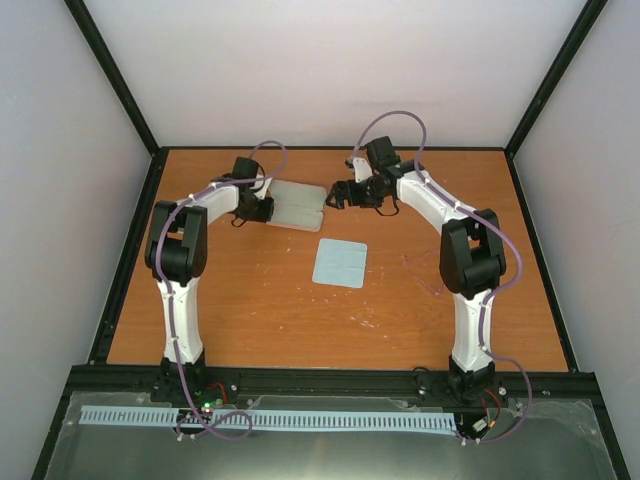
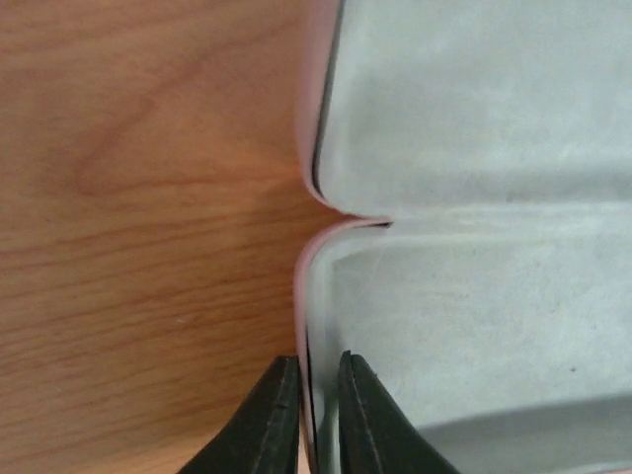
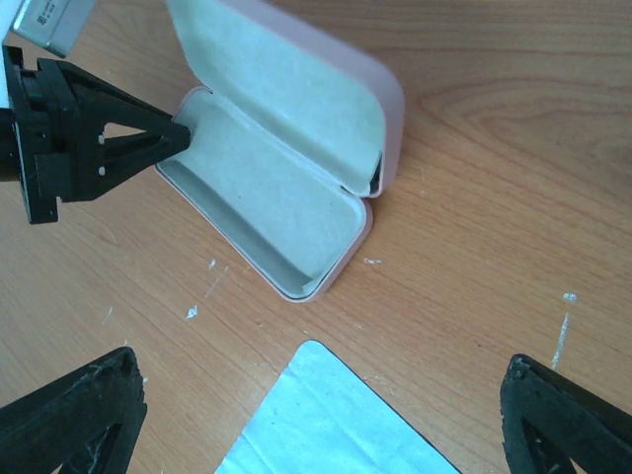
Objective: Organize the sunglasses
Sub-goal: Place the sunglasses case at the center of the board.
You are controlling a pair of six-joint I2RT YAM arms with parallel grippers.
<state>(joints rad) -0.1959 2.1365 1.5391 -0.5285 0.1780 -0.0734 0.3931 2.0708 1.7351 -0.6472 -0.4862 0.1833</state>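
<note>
Beside the right arm (image 1: 470, 255) lie the sunglasses (image 1: 425, 274), well apart from the wide-open right gripper (image 1: 340, 196).

My left arm (image 1: 180, 240) stretched forward, left gripper (image 2: 318, 367) nearly closed, seemingly nipping case (image 2: 474, 296) rim. Right arm (image 1: 470, 250) forward too, right gripper (image 3: 321, 370) wide, empty.

Case (image 1: 297, 204) lies behind the cloth (image 1: 340, 263); sunglasses (image 1: 425, 272) right of it.

Pink case (image 3: 390, 109) with pale grey lining, light blue cloth (image 1: 340, 263), orange wood-grain table (image 1: 250, 300), black fingers (image 2: 262, 425).
</note>
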